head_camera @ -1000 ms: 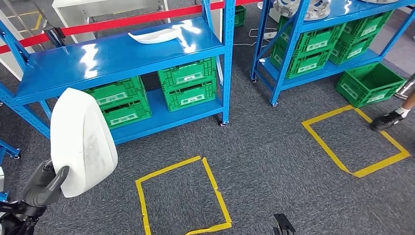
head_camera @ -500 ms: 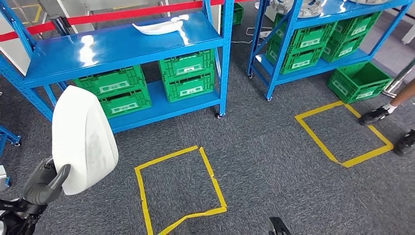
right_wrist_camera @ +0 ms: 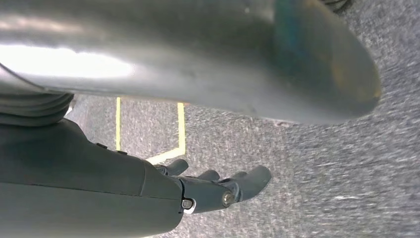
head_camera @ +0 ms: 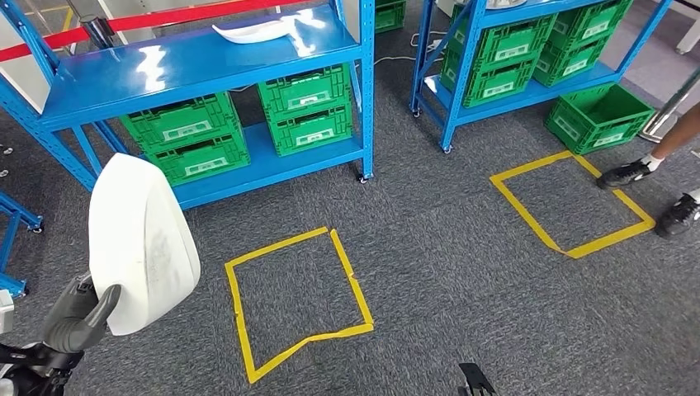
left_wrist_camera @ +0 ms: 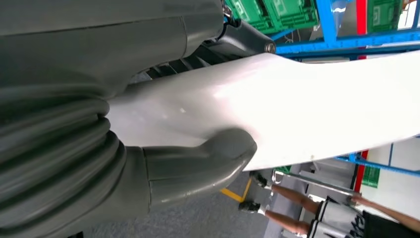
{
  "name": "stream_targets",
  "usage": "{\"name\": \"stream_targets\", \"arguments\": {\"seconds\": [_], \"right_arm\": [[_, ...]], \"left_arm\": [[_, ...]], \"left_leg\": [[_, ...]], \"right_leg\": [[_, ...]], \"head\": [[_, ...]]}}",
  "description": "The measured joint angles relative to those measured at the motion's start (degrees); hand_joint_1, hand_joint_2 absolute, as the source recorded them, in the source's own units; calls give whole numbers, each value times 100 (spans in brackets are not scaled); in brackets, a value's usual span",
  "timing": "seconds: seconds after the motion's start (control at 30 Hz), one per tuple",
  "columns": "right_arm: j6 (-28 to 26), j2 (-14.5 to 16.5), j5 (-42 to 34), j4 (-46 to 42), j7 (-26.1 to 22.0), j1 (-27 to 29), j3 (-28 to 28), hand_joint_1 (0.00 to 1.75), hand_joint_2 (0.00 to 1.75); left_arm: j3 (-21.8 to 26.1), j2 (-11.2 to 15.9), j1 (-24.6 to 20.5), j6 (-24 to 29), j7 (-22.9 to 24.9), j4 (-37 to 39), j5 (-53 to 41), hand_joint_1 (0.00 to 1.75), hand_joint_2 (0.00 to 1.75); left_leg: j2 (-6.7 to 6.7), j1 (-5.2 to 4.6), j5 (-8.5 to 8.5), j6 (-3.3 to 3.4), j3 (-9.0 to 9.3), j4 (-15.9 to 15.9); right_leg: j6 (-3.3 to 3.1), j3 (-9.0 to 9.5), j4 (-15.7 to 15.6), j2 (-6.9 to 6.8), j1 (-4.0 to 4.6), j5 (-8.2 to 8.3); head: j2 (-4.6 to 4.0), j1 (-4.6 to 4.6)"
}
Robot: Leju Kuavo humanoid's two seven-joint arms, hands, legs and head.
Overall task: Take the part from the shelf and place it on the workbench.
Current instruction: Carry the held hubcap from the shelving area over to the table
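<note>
My left hand [head_camera: 78,318] grips a large white curved part [head_camera: 140,239] from below and holds it upright at my lower left, over the grey carpet. In the left wrist view the thumb [left_wrist_camera: 198,163] presses on the part's smooth white face [left_wrist_camera: 297,109]. The blue shelf [head_camera: 198,62] stands ahead of me, and a second white part [head_camera: 252,31] lies on its top deck. My right hand [right_wrist_camera: 218,186] hangs beside me with its fingers loosely extended and nothing in them. Its tip peeks in at the lower edge of the head view [head_camera: 476,381].
Green crates [head_camera: 186,136] fill the shelf's lower decks. A second blue shelf [head_camera: 450,82] with crates stands to the right, and a loose green crate [head_camera: 598,117] sits on the floor. Two yellow tape squares [head_camera: 237,305] [head_camera: 532,216] mark the carpet. A person's feet [head_camera: 626,173] stand far right.
The whole picture has shifted, so the camera has moved: shelves sit higher and further left, and the person's second foot has come into view. The white part stays in my left hand.
</note>
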Motion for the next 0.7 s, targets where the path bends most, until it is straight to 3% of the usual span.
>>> {"name": "stream_targets", "arguments": {"seconds": [0.07,0.1,0.17,0.23,0.3,0.37,0.43,0.47,0.5,0.57,0.6,0.63,0.67,0.7], "right_arm": [[7,-3,4,0,-24,-8,-1,0,0],[12,-7,9,0,-45,-10,-1,0,0],[17,-14,15,0,-94,-11,-1,0,0],[18,-20,4,0,-134,-15,-2,0,0],[16,-28,-10,0,-179,-21,-7,0,0],[21,-45,-10,0,-215,-23,-16,0,0],[37,-67,-4,0,-245,-12,-28,0,0],[50,-73,-3,0,-268,-4,-33,0,0],[60,-79,-4,0,-289,-3,-37,0,0],[73,-91,-7,0,-313,-10,-44,0,0],[74,-100,-8,0,-313,-15,-49,0,0],[77,-109,-7,0,-311,-18,-55,0,0],[83,-115,-3,0,-308,-18,-61,0,0],[91,-118,5,0,-304,-19,-66,0,0]], "left_arm": [[18,-17,-12,1,-21,35,19,175,175],[23,-34,-17,1,-32,55,28,175,175],[26,-80,-34,1,-39,96,36,175,175],[28,-121,-86,1,-30,125,44,175,175],[45,-148,-155,0,-28,129,88,175,175],[81,-166,-195,-2,-24,126,172,175,175],[113,-190,-206,-4,11,133,235,175,175],[124,-205,-204,-4,35,133,248,175,175],[130,-224,-201,-4,53,131,252,175,175],[142,-253,-189,-4,78,122,253,175,175],[146,-267,-179,-4,90,117,253,175,175],[154,-277,-164,-3,104,109,257,175,175],[167,-287,-142,-2,117,93,263,175,175],[184,-296,-116,-1,127,67,271,175,175]], "left_leg": [[-1,4,-534,-29,-116,670],[-1,4,-627,-31,-123,948],[-3,2,-451,-4,71,1056],[-10,-18,-243,81,603,448],[-18,-66,-334,161,1149,-342],[-21,-118,-395,210,1301,-674],[-5,-99,-263,289,1207,-714],[6,-80,-182,335,1150,-730],[16,-60,-100,367,1077,-737],[21,-63,43,392,891,-704],[22,-63,111,388,783,-679],[24,-61,174,380,669,-646],[26,-55,232,365,550,-604],[27,-47,282,343,434,-553]], "right_leg": [[-29,-162,6,-4,13,138],[-30,-254,12,-5,22,208],[-21,-443,27,-7,39,346],[1,-590,36,-8,50,471],[50,-658,26,-12,47,589],[121,-674,-23,-16,26,713],[194,-716,-25,-7,14,699],[225,-771,87,0,15,530],[249,-849,310,5,13,258],[283,-1021,1022,8,6,-316],[297,-1062,1360,8,4,-438],[307,-1036,1569,8,2,-418],[315,-919,1593,7,0,-288],[320,-704,1415,7,-5,-130]], "head": [[0,-33],[0,-38],[-1,-42],[0,-40],[0,-37],[0,-36],[0,-44],[0,-38],[0,-28],[0,-2],[0,3],[0,4],[0,5],[0,6]]}}
